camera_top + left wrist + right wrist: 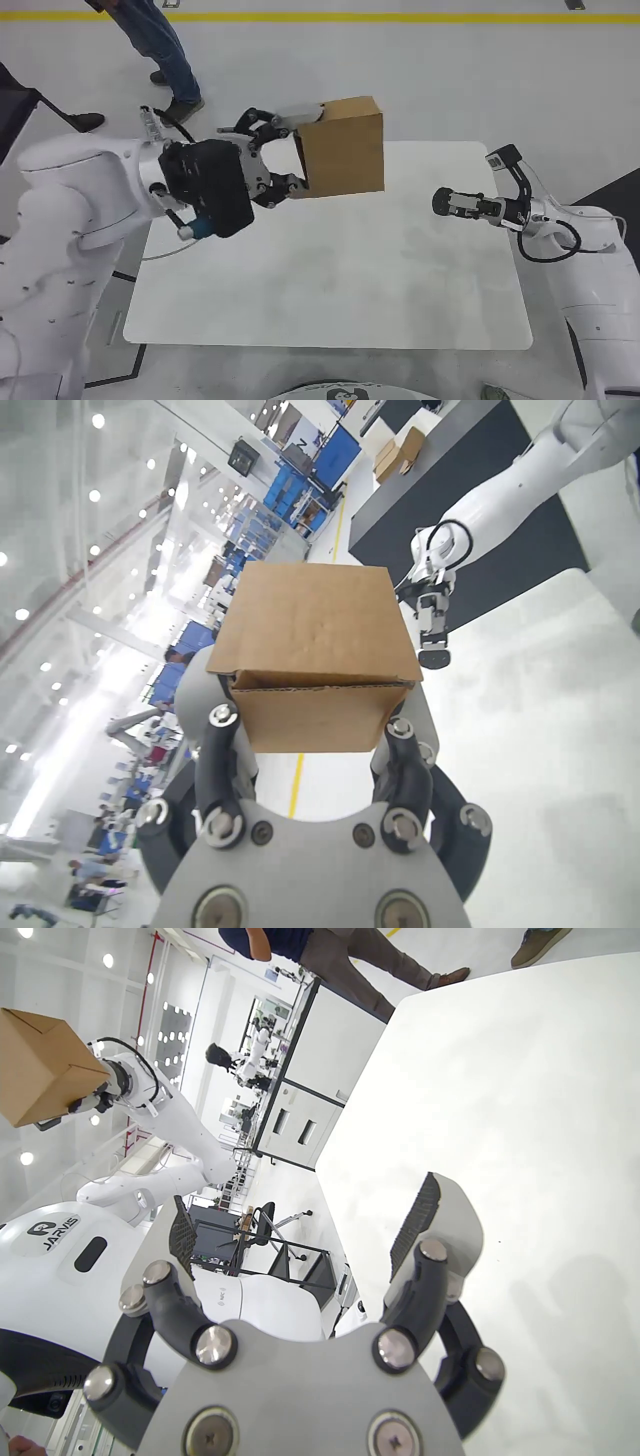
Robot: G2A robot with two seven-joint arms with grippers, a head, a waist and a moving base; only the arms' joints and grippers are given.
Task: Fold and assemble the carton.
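Gripping the carton by two opposite sides, my left claw is clamped on it and holds it up off the white table, above the far edge on my left side. Seen from my left wrist, the box is squared up into shape, and the flap on the end facing me leaves a thin gap along one edge. My right claw hangs over the right part of the table with its fingers spread apart and nothing between them, pointing toward the carton but well apart from it.
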